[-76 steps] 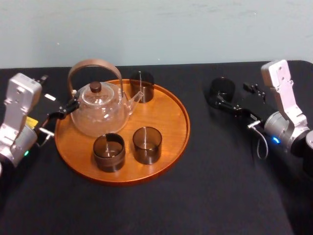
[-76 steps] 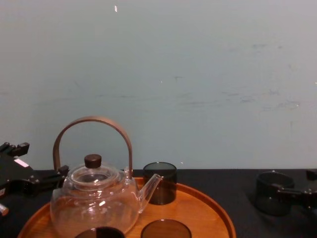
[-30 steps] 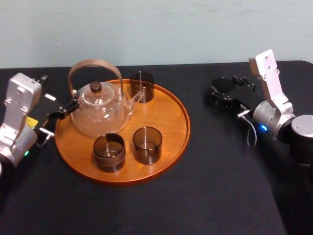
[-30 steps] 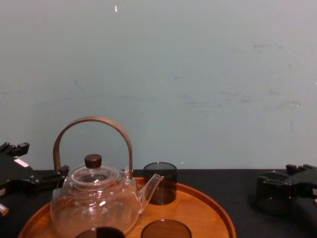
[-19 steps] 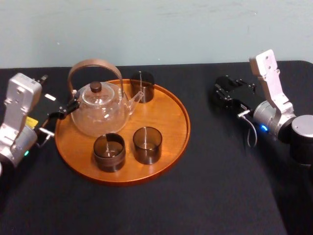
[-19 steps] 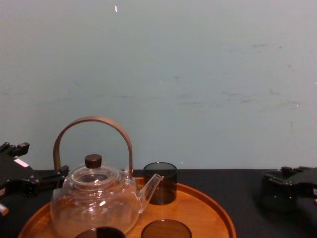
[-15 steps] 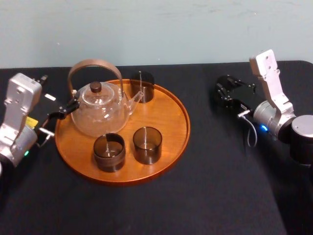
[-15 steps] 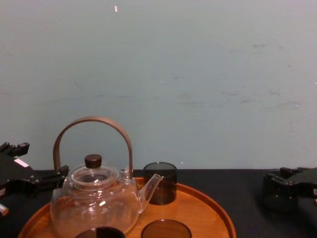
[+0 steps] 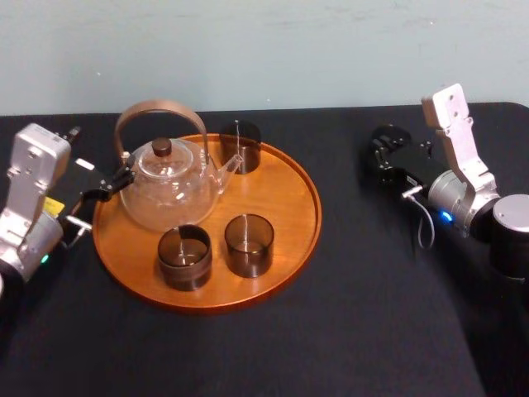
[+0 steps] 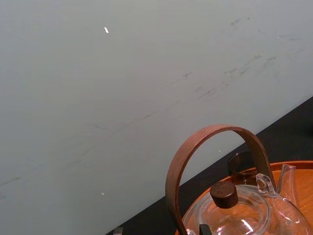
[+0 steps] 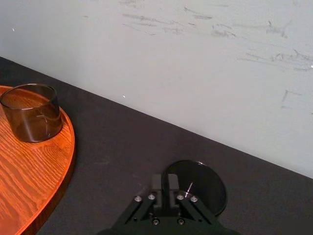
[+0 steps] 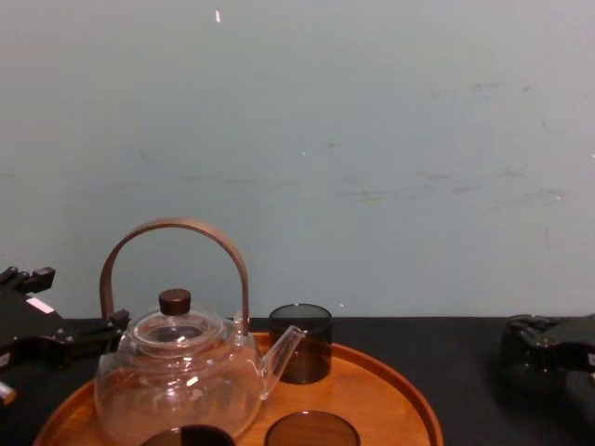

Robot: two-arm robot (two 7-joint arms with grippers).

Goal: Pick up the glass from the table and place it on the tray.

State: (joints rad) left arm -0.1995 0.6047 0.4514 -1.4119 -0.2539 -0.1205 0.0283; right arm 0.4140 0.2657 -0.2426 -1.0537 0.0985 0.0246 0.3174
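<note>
The black tabletop (image 9: 347, 331) carries one round wooden tray (image 9: 289, 207), left of centre in the head view. On the tray stand one clear teapot (image 9: 169, 186) and three smoky tumblers: a rear tumbler (image 9: 240, 146) by the spout, a front-left tumbler (image 9: 184, 257) and a front-right tumbler (image 9: 249, 245).

The fourth, the glass (image 11: 203, 186), is the one off the tray. It stands upright on the tabletop at the upper right of the head view, mouth up, well apart from the tray's right rim.

The right end effector (image 11: 165, 180) is right at the glass, drawn nearly together across its near wall, and by my reading not holding it. The right arm is plainly the nearer one. The tray lies to the glass's left across bare tabletop, so that leftward carry is what matters once it is held.

The left end effector (image 9: 106, 188) sits parked at the tray's left rim beside the teapot. It is fully open.
</note>
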